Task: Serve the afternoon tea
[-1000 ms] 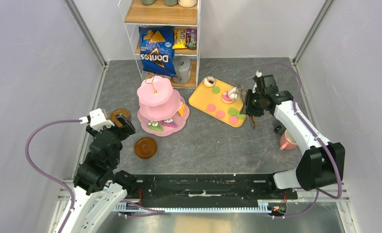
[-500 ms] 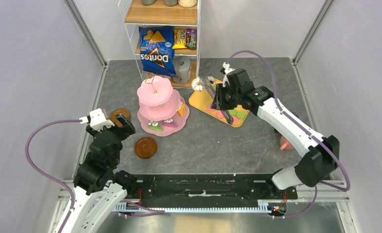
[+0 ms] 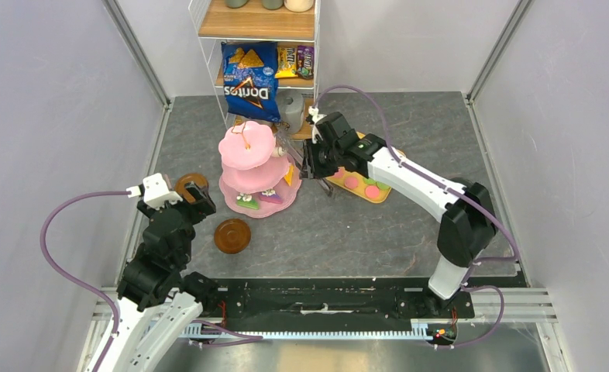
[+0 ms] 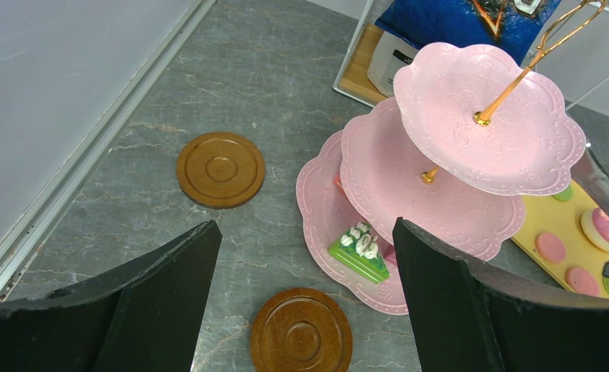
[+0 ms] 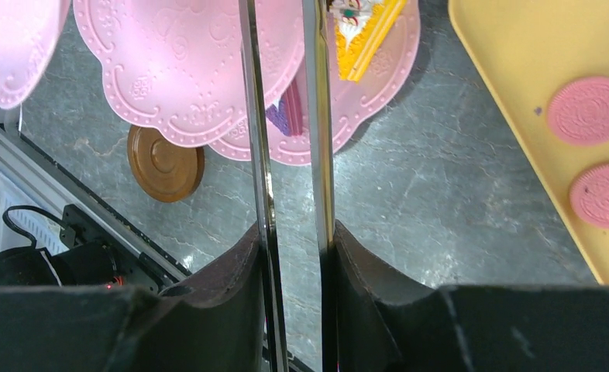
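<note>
One tool (image 5: 295, 260), the right, clamps the tongs (image 5: 253, 139).

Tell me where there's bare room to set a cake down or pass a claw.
Bare: top tier and middle tier of the pink stand; the tabletop between the near saucer, the yellow tray and the base rail. Crowded: the gap between stand and tray, filled by the right claw holding tongs.
</note>
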